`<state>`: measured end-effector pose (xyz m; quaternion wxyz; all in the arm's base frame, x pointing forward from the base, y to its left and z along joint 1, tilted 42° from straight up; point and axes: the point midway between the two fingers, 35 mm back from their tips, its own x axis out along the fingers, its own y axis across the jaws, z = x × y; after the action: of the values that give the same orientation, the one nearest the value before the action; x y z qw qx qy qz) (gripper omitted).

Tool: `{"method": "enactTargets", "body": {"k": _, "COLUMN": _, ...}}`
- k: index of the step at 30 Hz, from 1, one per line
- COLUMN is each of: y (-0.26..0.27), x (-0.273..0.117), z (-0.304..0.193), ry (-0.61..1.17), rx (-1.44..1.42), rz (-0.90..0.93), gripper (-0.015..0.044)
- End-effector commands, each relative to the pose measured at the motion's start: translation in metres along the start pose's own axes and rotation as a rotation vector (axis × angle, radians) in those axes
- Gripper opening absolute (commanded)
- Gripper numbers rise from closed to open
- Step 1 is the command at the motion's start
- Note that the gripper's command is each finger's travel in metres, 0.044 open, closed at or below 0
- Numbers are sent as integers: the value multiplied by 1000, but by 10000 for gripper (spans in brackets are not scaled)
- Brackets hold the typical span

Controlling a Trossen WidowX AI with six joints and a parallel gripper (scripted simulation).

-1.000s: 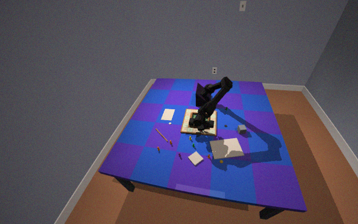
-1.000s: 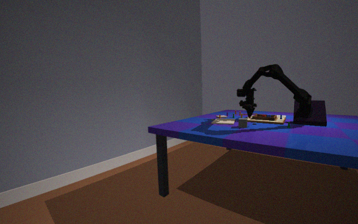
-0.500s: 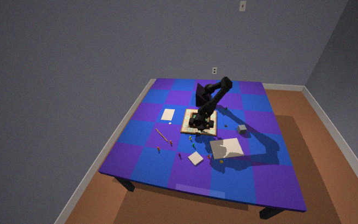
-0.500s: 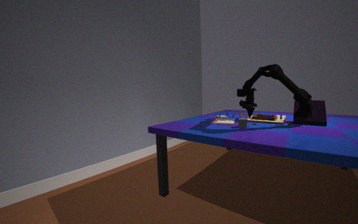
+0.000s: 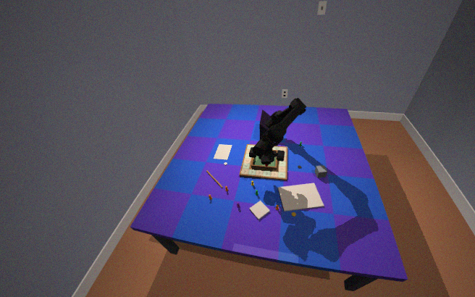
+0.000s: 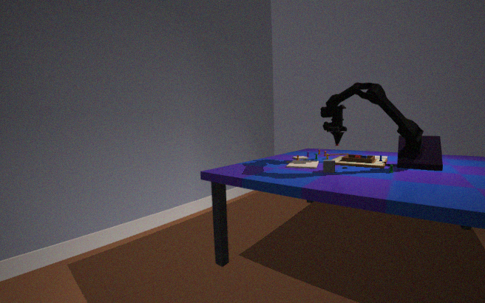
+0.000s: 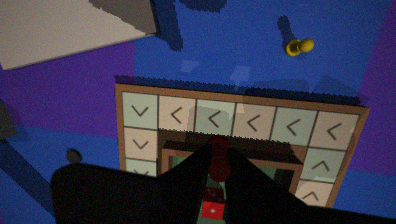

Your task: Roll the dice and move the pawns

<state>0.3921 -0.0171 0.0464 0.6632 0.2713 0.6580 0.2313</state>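
Observation:
My gripper (image 5: 266, 162) (image 6: 337, 143) (image 7: 218, 152) is shut on the red pawn (image 6: 337, 145) (image 7: 219, 167) and holds it in the air above the board (image 5: 243, 174) (image 7: 257, 120). The brown tray (image 5: 263, 168) (image 7: 296, 176) with a green floor stands inside the ring of arrow squares. The red die (image 6: 357, 156) (image 7: 213, 209) lies in the tray; its bright face shows one white pip in the wrist view. A bit of blue shows in the tray in the exterior view, too small to read. The blue pawn (image 6: 380, 158) stands upright on the board's robot-base side.
A yellow pawn (image 5: 252, 183) (image 7: 299, 47) and a green pawn (image 5: 256, 193) stand near the board's front edge. A large pale slab (image 5: 311, 195) (image 7: 60, 30), a small pale slab (image 5: 259, 210), a grey block (image 5: 320, 171), a stick (image 5: 214, 179) and orange pawns lie or stand around.

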Motion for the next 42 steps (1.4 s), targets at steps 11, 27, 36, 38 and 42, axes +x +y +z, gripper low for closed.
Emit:
{"method": "enactTargets", "body": {"k": 11, "y": 6, "x": -39, "z": -3, "ry": 2, "rx": -4, "rz": -2, "gripper": 0}}
{"method": "enactTargets", "body": {"k": 27, "y": 47, "x": 30, "z": -9, "ry": 2, "rx": -5, "rz": 4, "gripper": 0}}
{"method": "enactTargets", "body": {"k": 36, "y": 47, "x": 62, "z": -9, "ry": 2, "rx": -5, "rz": 6, "gripper": 0}}
{"method": "enactTargets", "body": {"k": 38, "y": 47, "x": 65, "z": -9, "ry": 2, "rx": -5, "rz": 6, "gripper": 0}}
{"method": "enactTargets", "body": {"k": 42, "y": 47, "x": 67, "z": -9, "ry": 2, "rx": -5, "rz": 6, "gripper": 0}}
